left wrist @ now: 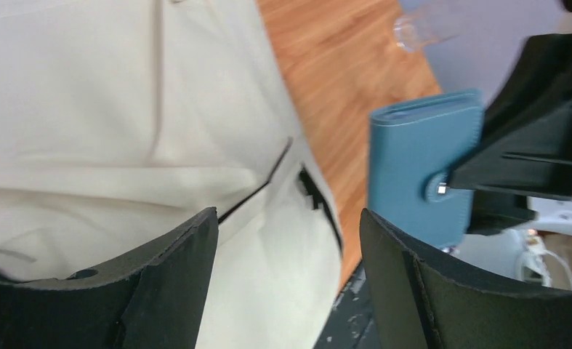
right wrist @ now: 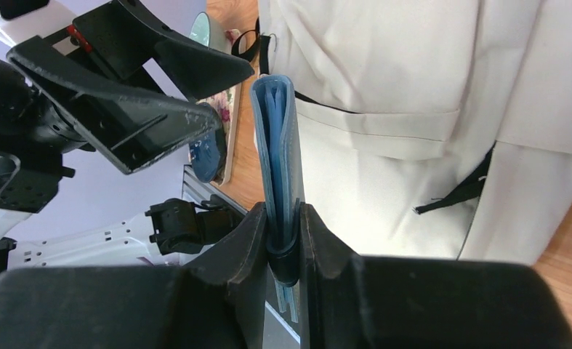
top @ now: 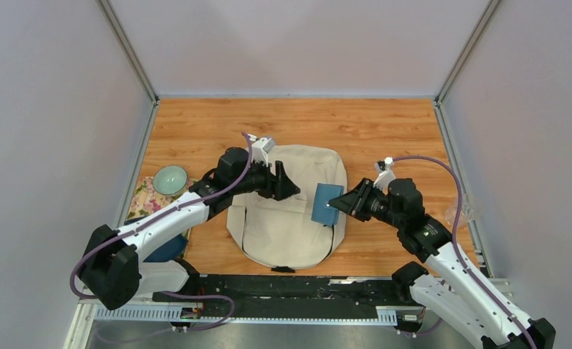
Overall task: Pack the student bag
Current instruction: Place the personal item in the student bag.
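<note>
The student bag (top: 286, 218) lies flat in the middle of the table, cream fabric with black zipper pulls (left wrist: 308, 190). My right gripper (top: 335, 206) hangs over the bag's right edge, shut on a blue snap-closure wallet (top: 325, 202). In the right wrist view the wallet (right wrist: 277, 138) stands edge-on, clamped at its lower end between the two fingers of that gripper (right wrist: 284, 225). My left gripper (top: 290, 183) hovers above the bag's upper middle, facing the wallet. Its fingers (left wrist: 170, 280) stand wide apart with bag fabric (left wrist: 86, 109) and a strip of wooden table showing between them, and the wallet (left wrist: 413, 167) is just beyond them.
A teal bowl (top: 170, 179) sits on a floral cloth (top: 144, 200) at the left edge, with a dark blue object (top: 168, 249) under the left arm. A clear plastic item (top: 463, 212) lies by the right wall. Metal frame posts line both sides.
</note>
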### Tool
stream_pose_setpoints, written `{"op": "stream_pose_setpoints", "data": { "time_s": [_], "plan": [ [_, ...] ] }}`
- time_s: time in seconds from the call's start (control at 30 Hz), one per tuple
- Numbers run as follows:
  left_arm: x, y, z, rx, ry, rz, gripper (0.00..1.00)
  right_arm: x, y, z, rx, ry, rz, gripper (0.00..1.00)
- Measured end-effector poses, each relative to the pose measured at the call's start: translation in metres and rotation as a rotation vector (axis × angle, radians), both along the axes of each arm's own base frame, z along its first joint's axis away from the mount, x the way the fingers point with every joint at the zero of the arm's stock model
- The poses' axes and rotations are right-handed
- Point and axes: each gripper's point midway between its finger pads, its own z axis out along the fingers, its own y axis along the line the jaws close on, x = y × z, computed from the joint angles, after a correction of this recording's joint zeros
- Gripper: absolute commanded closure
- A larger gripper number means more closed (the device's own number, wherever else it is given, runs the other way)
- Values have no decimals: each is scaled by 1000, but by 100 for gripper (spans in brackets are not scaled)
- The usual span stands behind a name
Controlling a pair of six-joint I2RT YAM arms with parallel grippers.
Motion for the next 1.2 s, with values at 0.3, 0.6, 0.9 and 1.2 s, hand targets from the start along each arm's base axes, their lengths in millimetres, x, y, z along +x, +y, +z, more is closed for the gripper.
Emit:
{"op": "stream_pose_setpoints", "data": {
  "time_s": [0.3, 0.6, 0.9, 1.2],
  "plan": [
    [29, 18, -36, 281, 66, 139, 21, -3, -11, -6, -20, 9, -51, 100],
    [36, 13, -48, 474, 113, 251, 21, -4, -15, -12, -31, 31, -72, 100],
    [41, 24, -70, 574, 196, 388, 21, -5, -17, -13, -32, 32, -78, 100],
    [53, 13, -74, 582, 238, 420, 21, -6, -18, -16, -30, 39, -83, 100]
  ]
}}
